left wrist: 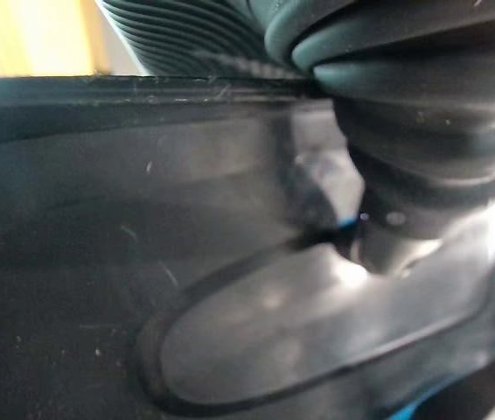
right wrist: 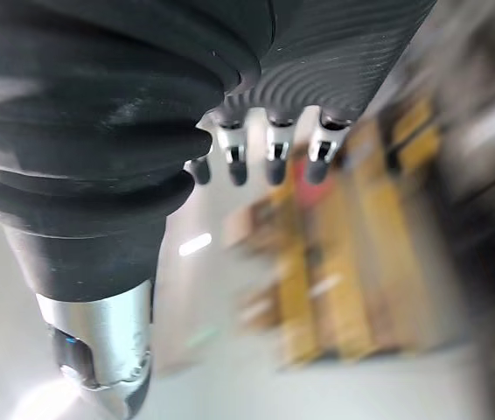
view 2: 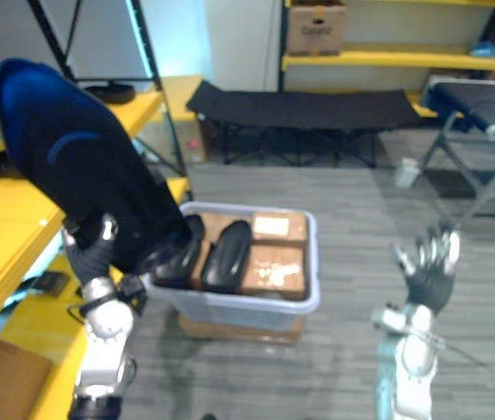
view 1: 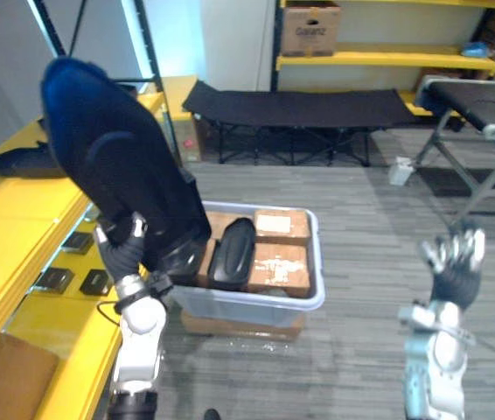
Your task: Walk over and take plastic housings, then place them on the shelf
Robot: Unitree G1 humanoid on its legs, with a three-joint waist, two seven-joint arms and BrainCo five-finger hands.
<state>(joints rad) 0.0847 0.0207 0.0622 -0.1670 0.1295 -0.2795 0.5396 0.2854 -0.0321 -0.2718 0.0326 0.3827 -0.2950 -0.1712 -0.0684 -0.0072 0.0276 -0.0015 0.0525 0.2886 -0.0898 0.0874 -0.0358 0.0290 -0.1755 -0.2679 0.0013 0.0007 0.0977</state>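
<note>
A large dark blue-black plastic housing (view 1: 112, 162) stands raised and tilted above the yellow shelf's edge, held from below by my left hand (view 1: 125, 249). In the left wrist view the thumb (left wrist: 387, 236) presses against the housing's glossy shell (left wrist: 99, 262). Two more black housings lie in the clear plastic bin (view 1: 316, 293) among brown cardboard boxes (view 1: 280, 267). My right hand (view 1: 457, 261) hovers over the floor to the right of the bin, fingers (right wrist: 269, 153) spread and holding nothing.
The yellow shelf (view 1: 16, 223) runs along the left, with a dark part (view 1: 18, 161) on its top and small black pieces (view 1: 55, 278) lower down. A black folding cot (view 1: 300, 109), a back shelf with a cardboard box (view 1: 310, 29) and a grey stand (view 1: 484, 109) lie beyond.
</note>
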